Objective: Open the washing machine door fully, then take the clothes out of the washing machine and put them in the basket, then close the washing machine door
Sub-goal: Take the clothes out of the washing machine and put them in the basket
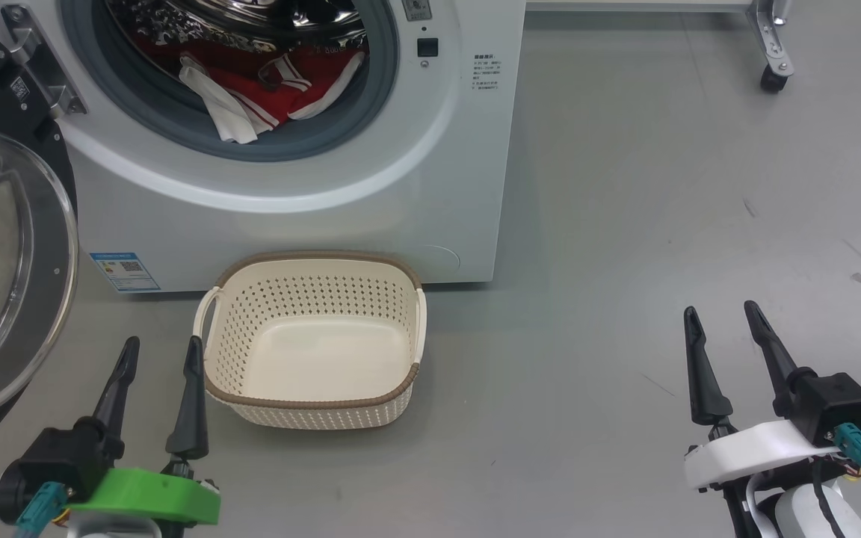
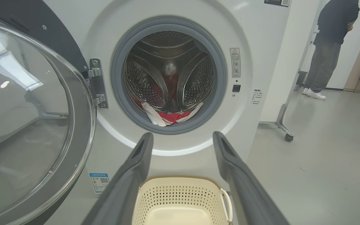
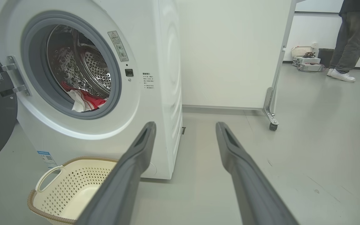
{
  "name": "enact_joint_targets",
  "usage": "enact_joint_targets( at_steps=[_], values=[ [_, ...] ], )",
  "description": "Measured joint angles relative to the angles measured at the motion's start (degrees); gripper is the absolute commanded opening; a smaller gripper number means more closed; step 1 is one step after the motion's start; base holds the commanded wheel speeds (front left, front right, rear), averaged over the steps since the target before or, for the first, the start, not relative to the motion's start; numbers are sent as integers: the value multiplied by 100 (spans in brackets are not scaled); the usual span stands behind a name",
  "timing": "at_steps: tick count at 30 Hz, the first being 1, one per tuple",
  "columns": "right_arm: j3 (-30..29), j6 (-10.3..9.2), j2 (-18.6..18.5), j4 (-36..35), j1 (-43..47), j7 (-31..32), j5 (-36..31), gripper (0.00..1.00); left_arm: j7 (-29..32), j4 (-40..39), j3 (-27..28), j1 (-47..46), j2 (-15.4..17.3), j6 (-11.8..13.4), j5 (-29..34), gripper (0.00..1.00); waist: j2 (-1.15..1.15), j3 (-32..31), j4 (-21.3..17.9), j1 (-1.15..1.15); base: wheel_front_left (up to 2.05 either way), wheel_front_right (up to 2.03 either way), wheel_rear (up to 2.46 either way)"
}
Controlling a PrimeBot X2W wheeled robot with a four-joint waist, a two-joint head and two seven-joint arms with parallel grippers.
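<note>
Looking down from the head at a white washer (image 1: 371, 224) on a grey floor (image 1: 625, 224). Its door (image 1: 4, 284) is swung out to the left, with the black rim and bulging glass towards the robot, so the round opening is uncovered. The first step looks done, though whether the door is at its full swing cannot be told. The clothes (image 1: 266, 90), red with white trim, lie heaped at the front bottom of the steel drum (image 1: 236, 19), with one white piece draped over the grey rubber ring (image 1: 176, 112). None has been taken out. The basket (image 1: 311, 256) stands on the floor against or just beside the washer's front, below the opening, and holds nothing. The left gripper (image 1: 162, 344) hovers low just left of the basket, fingers spread wide and empty. The right gripper (image 1: 720, 308) hovers well to the right above the floor, also wide and empty. Left to do: reach in, move the clothes to the basket, shut the door. A person (image 2: 333, 47) stands far behind
</note>
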Motion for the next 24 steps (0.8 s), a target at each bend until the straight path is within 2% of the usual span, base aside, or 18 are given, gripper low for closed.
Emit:
enact_joint_targets(
  at_steps=[11,24],
  values=[
    [0,1,1,2,7,-1,1,100,0,-10,-4,9,-45,-24,-1,100,0,-6,32,0,0,0,0],
    [5,2,5,0,7,-1,27,100,0,-88,-77,66,-113,-25,-404,100,0,39,88,0,15,-15,0]
  ],
)
